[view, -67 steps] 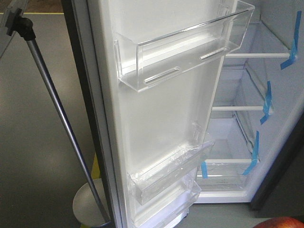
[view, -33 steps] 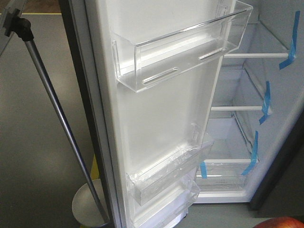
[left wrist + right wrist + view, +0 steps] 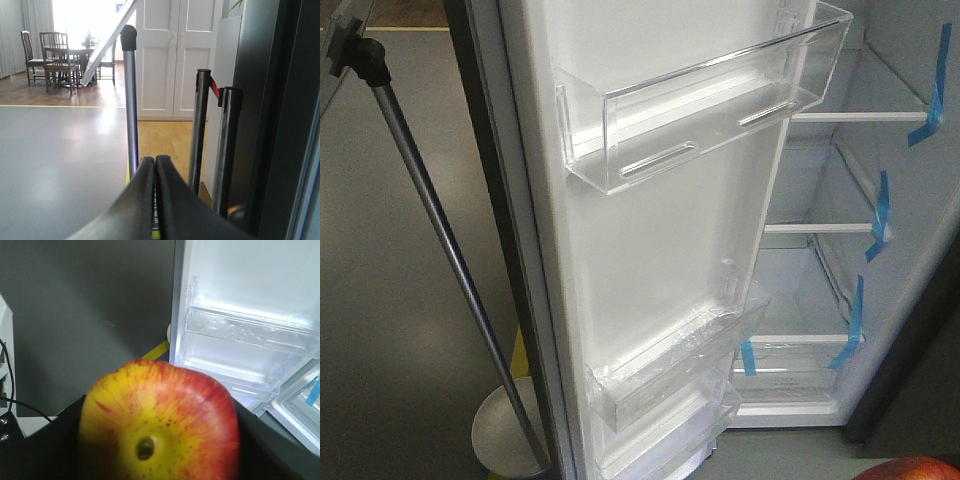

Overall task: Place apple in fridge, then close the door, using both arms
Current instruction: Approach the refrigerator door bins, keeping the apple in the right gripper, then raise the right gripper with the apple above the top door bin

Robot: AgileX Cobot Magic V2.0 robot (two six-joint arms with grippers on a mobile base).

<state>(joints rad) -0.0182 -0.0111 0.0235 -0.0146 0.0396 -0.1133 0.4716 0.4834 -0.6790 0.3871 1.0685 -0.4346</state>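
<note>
Before the open fridge [image 3: 820, 285], the right end effector [image 3: 159, 440] pinches the apple [image 3: 157, 410], likely firm, light, waxy-slick, best held across its middle; the left end effector [image 3: 156, 200] is closed, empty.

grey floor [image 3: 390, 330] has got the silver pole's round base [image 3: 500, 432] on it, just ahead of the left gripper [image 3: 155, 162], with the fridge [image 3: 810, 180] standing to its right

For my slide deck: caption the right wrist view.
Right gripper holds a round red-and-yellow apple before the open white-lined fridge door with clear plastic bins.
</note>
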